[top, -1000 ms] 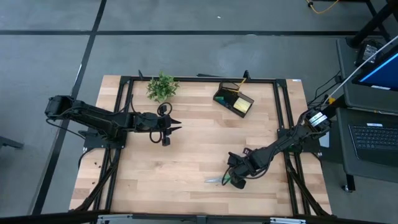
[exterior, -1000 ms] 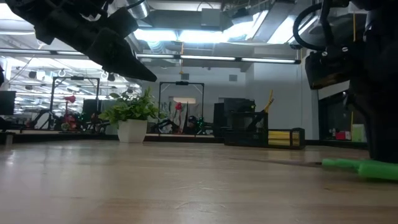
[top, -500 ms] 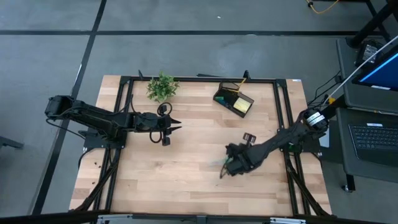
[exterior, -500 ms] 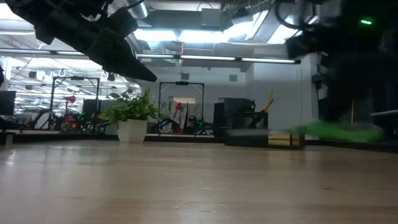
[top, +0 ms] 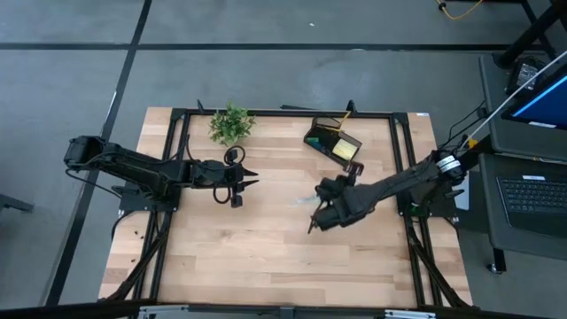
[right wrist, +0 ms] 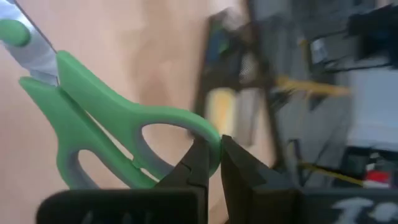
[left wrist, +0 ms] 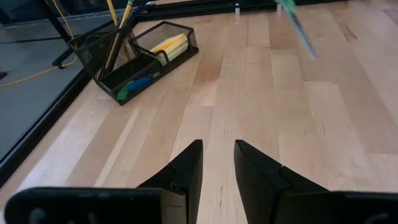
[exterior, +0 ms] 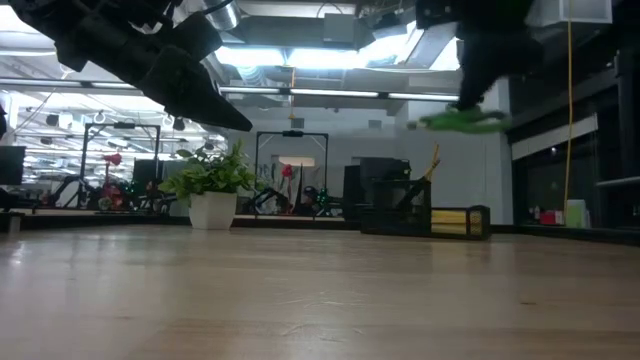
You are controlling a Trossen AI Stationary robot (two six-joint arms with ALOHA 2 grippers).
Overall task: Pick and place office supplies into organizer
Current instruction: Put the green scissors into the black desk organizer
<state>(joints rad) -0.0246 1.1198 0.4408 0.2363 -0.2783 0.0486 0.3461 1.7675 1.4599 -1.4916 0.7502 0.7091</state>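
Note:
The green-handled scissors (right wrist: 106,124) hang in the air over the middle of the table, with my right gripper (top: 324,213) shut on them. They show as a green streak high in the low view (exterior: 462,120). The black mesh organizer (top: 332,142) stands at the far edge on its base. It holds pencils (left wrist: 118,25), a yellow sticky-note pad (left wrist: 166,45) and a blue eraser (left wrist: 140,82). My left gripper (left wrist: 217,149) hovers over the table's left half, slightly open, with nothing between its fingers. My right gripper pinches the rim of one handle loop at its rounded end (right wrist: 208,140) between its two fingers (right wrist: 198,163). The scissors stretch away from the fingers, blades (right wrist: 34,53) foremost. They are lifted clear of the table.
A small green potted plant (top: 230,124) stands at the far left of the table. A black frame (top: 283,112) runs along the table's far edge and sides. Bare wood lies between the two arms and along the near edge.
My right gripper has risen from near the table's front edge and gone toward the far edge and the organizer, tipping and rolling as it went. The scissors, which lay on the table, are now lifted clear and carried along with it.

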